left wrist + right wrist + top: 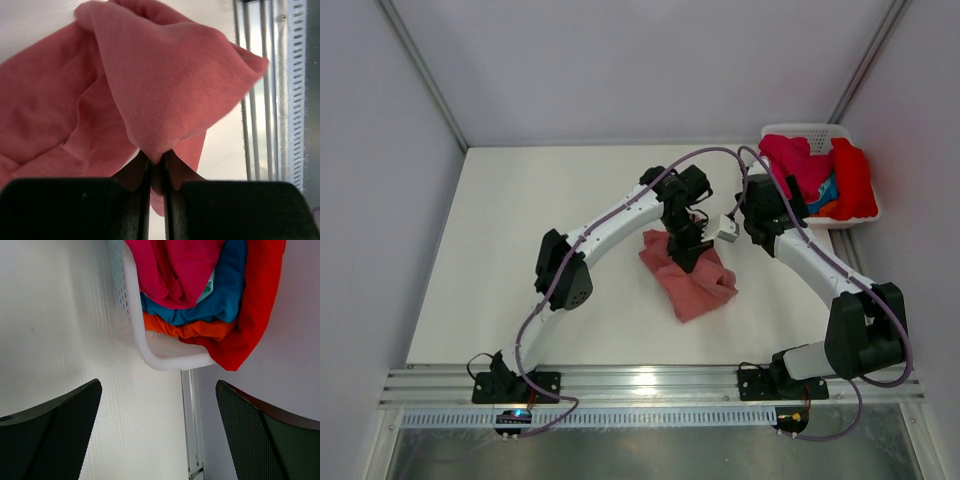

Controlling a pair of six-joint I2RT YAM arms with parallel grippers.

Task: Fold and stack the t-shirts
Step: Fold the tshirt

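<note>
White tabletop point(520, 250), matte, bare surface evenly lit. Pale grey back wall point(640, 70), plain, no window in view. Left wall point(370, 250) and right wall point(920, 150) same pale grey, closing in table on three sides. Slim metal corner posts point(425, 75) run diagonally up where walls meet. Aluminium rails point(650, 385) along near table edge, bright glare spot at middle. White perforated strip point(650, 417) just beyond rails. Brushed steel sheet point(650, 455) nearest, dull reflections. Light soft, diffuse, shadows faint.
</note>
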